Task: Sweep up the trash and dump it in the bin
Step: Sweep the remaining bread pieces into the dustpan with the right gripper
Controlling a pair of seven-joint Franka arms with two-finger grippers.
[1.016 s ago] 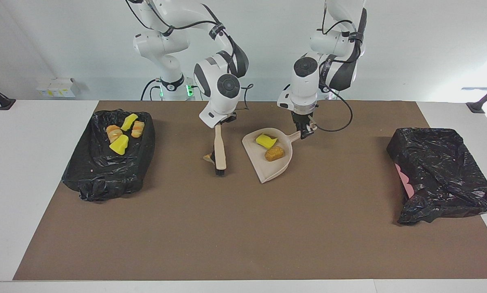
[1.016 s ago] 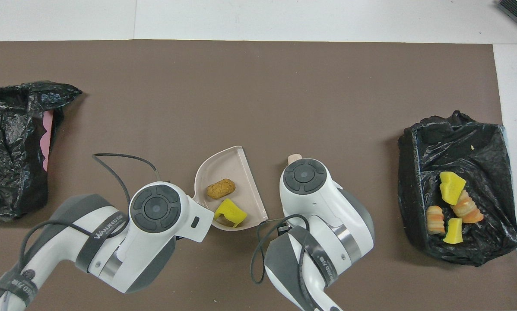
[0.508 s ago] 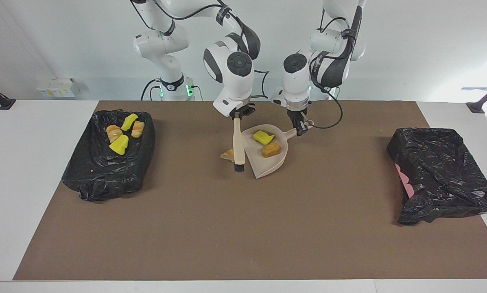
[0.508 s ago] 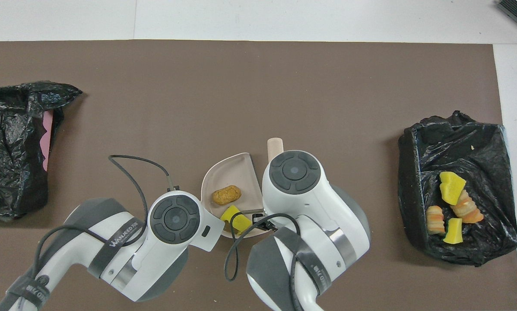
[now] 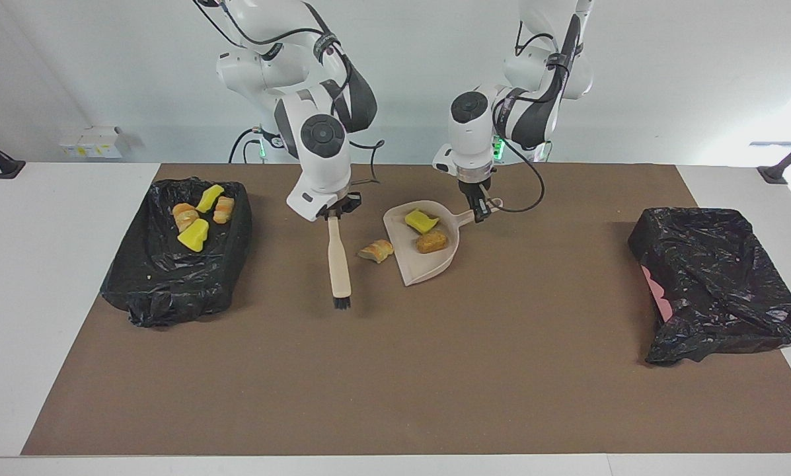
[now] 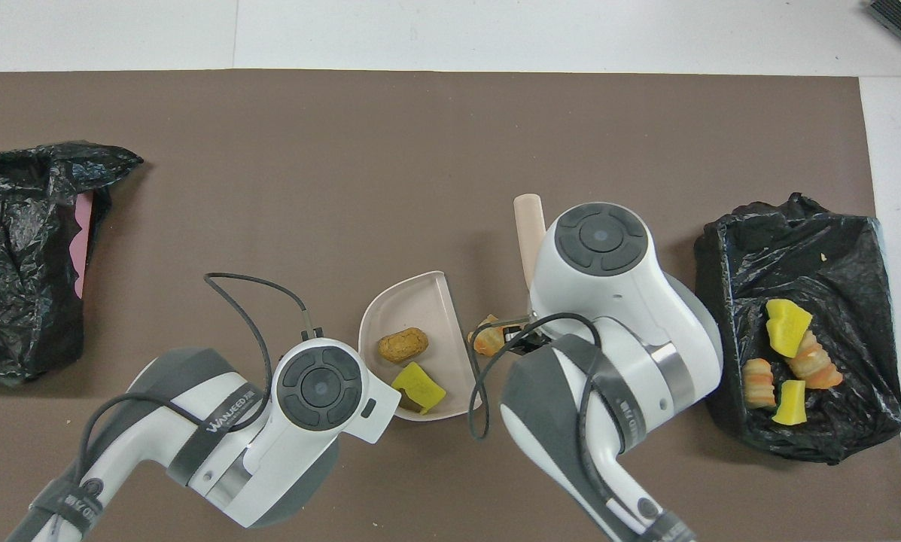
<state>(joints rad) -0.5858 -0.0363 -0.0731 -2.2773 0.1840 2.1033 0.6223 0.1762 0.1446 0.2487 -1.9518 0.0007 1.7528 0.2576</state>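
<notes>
My left gripper (image 5: 480,211) is shut on the handle of the beige dustpan (image 5: 428,259). The pan holds two pieces of trash, a yellow chunk (image 5: 420,220) and a tan lump (image 5: 431,241). My right gripper (image 5: 333,215) is shut on the beige brush (image 5: 339,258), whose black bristles (image 5: 341,303) point away from the robots, low over the mat. One striped tan piece of trash (image 5: 376,250) lies on the mat between brush and dustpan (image 6: 412,309), close to the pan's open edge. In the overhead view both wrists hide the grippers.
The black-lined bin (image 5: 170,277) stands at the right arm's end and holds several yellow and tan pieces (image 5: 197,235). A crumpled black bag (image 5: 712,277) with a pink patch lies at the left arm's end. A brown mat (image 5: 395,370) covers the table.
The brush pushed the loose piece toward the dustpan, then swung back toward the right arm's end. The dustpan shifted slightly toward the piece with its load.
</notes>
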